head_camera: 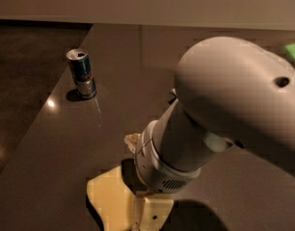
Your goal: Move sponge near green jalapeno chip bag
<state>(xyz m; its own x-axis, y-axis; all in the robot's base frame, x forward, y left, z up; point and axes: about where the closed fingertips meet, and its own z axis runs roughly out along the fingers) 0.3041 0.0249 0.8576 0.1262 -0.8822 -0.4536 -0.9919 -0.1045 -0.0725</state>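
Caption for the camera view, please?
Arm fills the frame, tool low over the pale-yellow sponge near the bottom edge; drink can stands upright at upper left.

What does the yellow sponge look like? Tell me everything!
The sponge is a flat, pale-yellow slab that looks like soft foam, with a wavy edge. It lies flat on the dark table at the bottom of the view, where the picture's edge cuts off its lower part. The tool is over its right side and hides that part; whether they touch cannot be told.

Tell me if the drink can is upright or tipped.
Upright: the can stands on its base, top up. The gripper is low at the sponge.
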